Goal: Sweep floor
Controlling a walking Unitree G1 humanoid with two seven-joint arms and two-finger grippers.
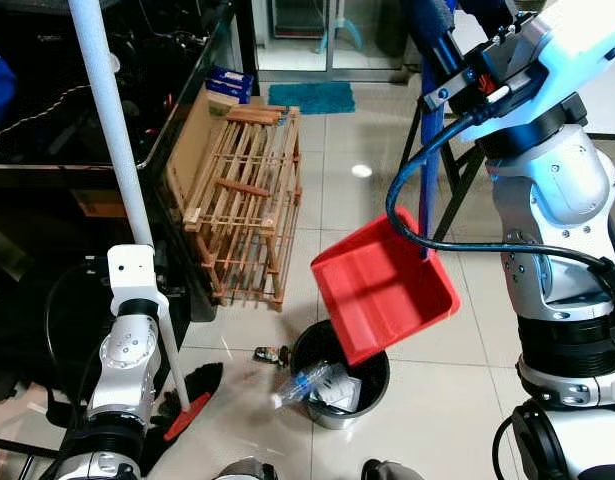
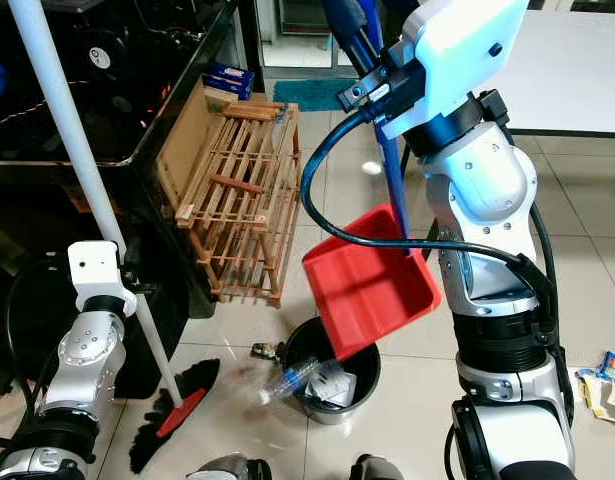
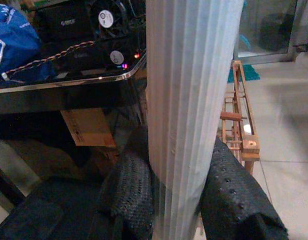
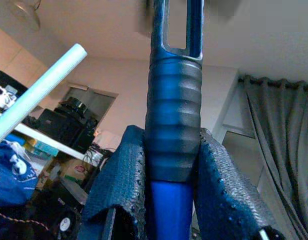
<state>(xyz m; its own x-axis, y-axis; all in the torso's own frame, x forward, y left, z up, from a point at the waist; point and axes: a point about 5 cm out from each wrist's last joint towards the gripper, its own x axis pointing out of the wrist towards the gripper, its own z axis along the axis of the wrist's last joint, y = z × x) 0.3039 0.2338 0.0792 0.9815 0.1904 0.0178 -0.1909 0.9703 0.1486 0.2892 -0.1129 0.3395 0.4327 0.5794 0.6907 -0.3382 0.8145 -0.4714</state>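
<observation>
A red dustpan (image 1: 387,295) hangs tilted over a dark round bin (image 1: 372,385) on the tiled floor. A clear plastic bottle (image 1: 305,383) and paper scraps lie at the bin's mouth. The dustpan's blue handle (image 2: 390,175) runs up to my right gripper (image 4: 172,175), which is shut on its ribbed grip high at the right. My left gripper (image 3: 186,185) is shut on the white broom pole (image 1: 112,120) at the left. The broom's black bristles with a red strip (image 2: 177,415) rest on the floor left of the bin.
A wooden slatted rack (image 1: 252,200) leans against a black glass table (image 1: 192,70) loaded with electronics. A small dark item (image 1: 270,353) lies beside the bin. Wrappers (image 2: 602,385) litter the floor at far right. A teal mat (image 1: 310,97) lies by the far doorway.
</observation>
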